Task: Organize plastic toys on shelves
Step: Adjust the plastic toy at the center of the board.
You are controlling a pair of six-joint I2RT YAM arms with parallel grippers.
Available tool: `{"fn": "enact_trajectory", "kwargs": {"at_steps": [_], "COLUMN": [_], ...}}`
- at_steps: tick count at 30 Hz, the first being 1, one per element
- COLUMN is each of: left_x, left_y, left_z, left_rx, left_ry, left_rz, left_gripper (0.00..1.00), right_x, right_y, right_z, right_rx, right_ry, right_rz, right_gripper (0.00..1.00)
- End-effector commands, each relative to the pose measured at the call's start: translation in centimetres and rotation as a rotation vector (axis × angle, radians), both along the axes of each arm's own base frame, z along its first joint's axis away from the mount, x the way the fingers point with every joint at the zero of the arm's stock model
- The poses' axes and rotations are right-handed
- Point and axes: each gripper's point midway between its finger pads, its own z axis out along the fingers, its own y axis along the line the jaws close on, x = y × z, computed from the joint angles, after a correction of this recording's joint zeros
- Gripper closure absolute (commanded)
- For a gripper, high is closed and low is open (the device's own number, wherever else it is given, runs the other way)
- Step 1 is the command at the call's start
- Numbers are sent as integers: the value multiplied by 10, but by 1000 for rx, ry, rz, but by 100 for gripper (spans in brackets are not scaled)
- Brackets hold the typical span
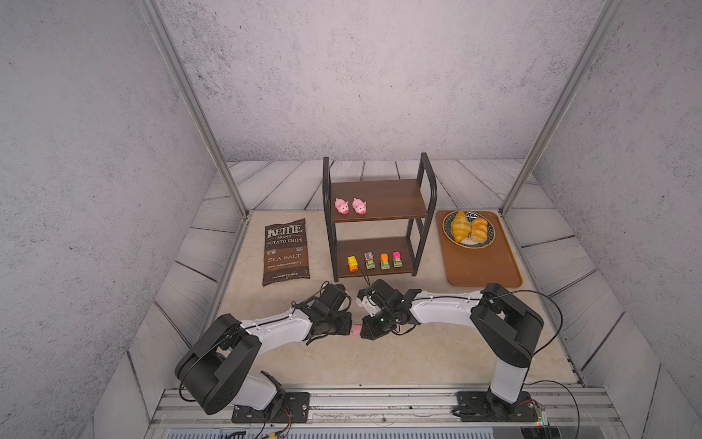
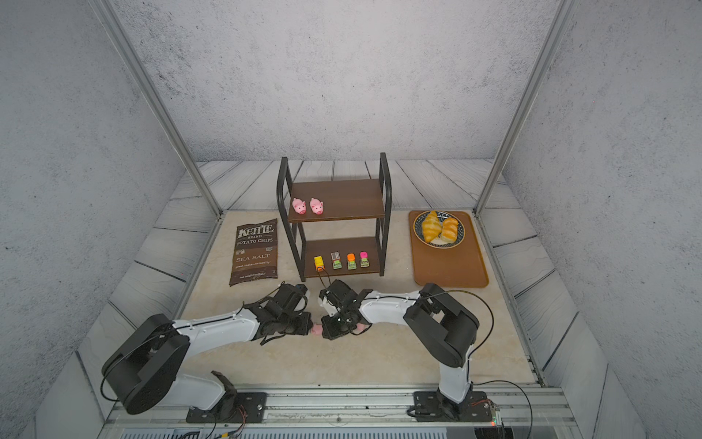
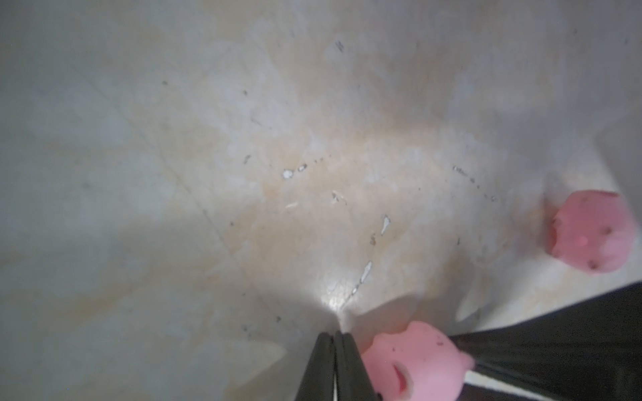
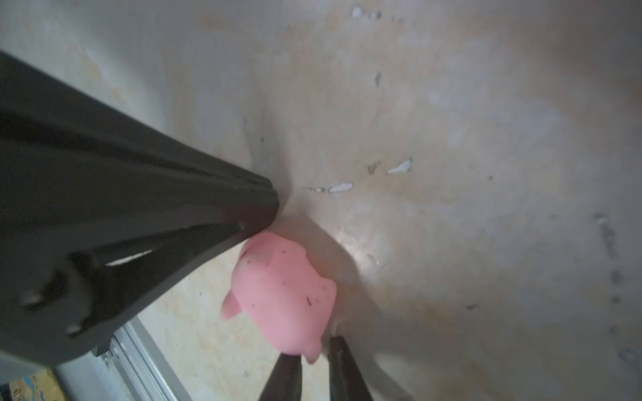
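Two pink pigs (image 1: 341, 206) (image 1: 359, 205) stand on the top board of the shelves (image 1: 383, 194). On the lower board sit the yellow (image 1: 353, 263), grey (image 1: 369, 260), orange (image 1: 384, 261) and pink-topped (image 1: 397, 259) trucks. In front of the shelves both grippers meet low over the table. My left gripper (image 3: 335, 342) is shut with nothing in it, its tips touching a third pig (image 1: 356, 331) (image 4: 285, 295) (image 3: 417, 364). My right gripper (image 4: 312, 350) pinches a small nub of that pig. Another pig (image 3: 590, 232) (image 2: 359, 327) lies just past the right gripper.
A Kettle chips bag (image 1: 285, 251) lies left of the shelves. At the right, a brown tray (image 1: 482, 266) carries a plate (image 1: 490, 237) of croissants. The arm bases stand on the metal rail (image 1: 380, 403) at the front edge.
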Motion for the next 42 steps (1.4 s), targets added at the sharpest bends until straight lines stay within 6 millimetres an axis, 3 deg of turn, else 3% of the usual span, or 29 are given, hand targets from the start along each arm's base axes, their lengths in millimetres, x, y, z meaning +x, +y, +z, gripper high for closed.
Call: {"fn": "enact_trajectory", "kwargs": {"at_steps": [1,10,14,20,25,33,42], "left_x": [-20,-27,-27,-20,-16,-13,-16], "left_y": [13,2,-3,19,20,4,-8], "left_z": [-12,-9,-5,-4,-4,-7,-7], "left_rx": [38,-34,-55,62,80,28,-30], "left_ry": [77,96,96,68,71,85,107], "left_rz": [1,-32,-53,13,22,-16,-50], "left_gripper": [94,90,84,82,82,83,84], "right_x": [9,27,33,37,35,32,28], "right_y": [-13,-16,-25,-41,-46,-36,-16], "right_z": [-19,-24,-24,-16,-6,17,27], "right_rx": [-116,-185,-232,-250,-214,-24,105], "right_ry": [-28,-71,-101,-127,-122,-67,-19], "right_rz": [-25,-47,-64,-94,-107,-108,-82], "right_gripper": [80,80,78,74,69,45,43]}}
